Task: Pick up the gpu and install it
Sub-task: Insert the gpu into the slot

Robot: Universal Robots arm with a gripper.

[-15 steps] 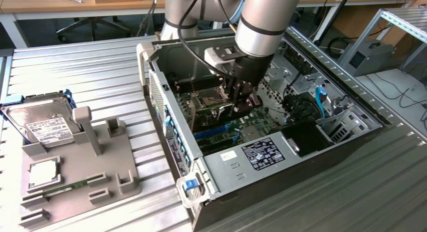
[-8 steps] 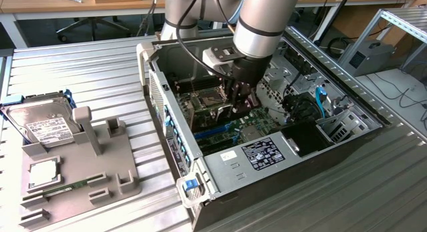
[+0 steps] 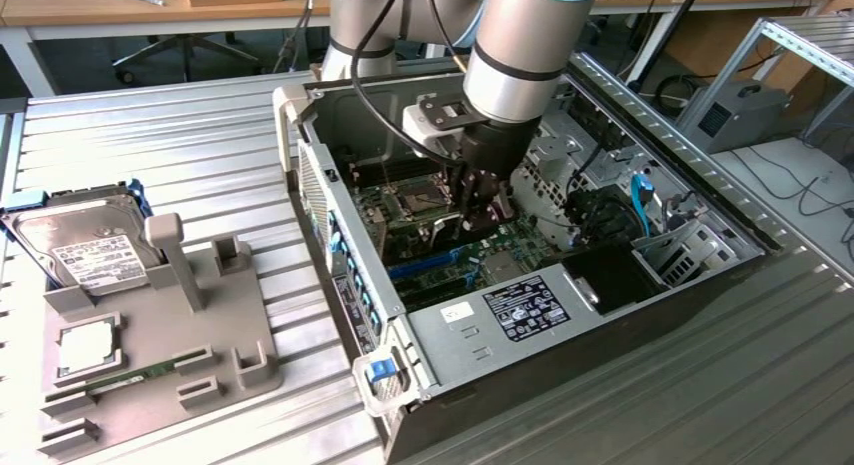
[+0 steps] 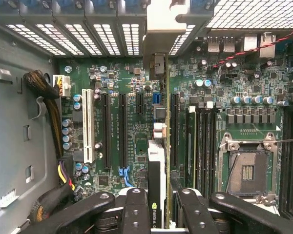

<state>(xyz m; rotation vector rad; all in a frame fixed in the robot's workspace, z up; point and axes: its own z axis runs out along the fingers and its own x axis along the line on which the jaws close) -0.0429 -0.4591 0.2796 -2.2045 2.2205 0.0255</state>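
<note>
The arm (image 3: pixel 527 35) slopes steeply downward from the exterior view's upper edge. The wrist (image 3: pixel 454 120) points straight down. The jaws are part-closed and clamp the gpu (image 4: pixel 156 168) edge-on, with the black fingers (image 4: pixel 136 207) parallel, one pressed against each face of the card.

Wrist view: you get the gpu (image 4: pixel 156 170), a flat green circuit card with a silver end bracket, edge-on only; its broad faces are out of sight. The black gripper fingers (image 4: pixel 136 209) cover its near end and run off the picture's edge. Exterior view: the grey robot arm (image 3: pixel 534 45) is cut at the top; the gripper (image 3: pixel 481 220) hides most of the card. Dark case label (image 3: pixel 534 305): print too small to read.
</note>
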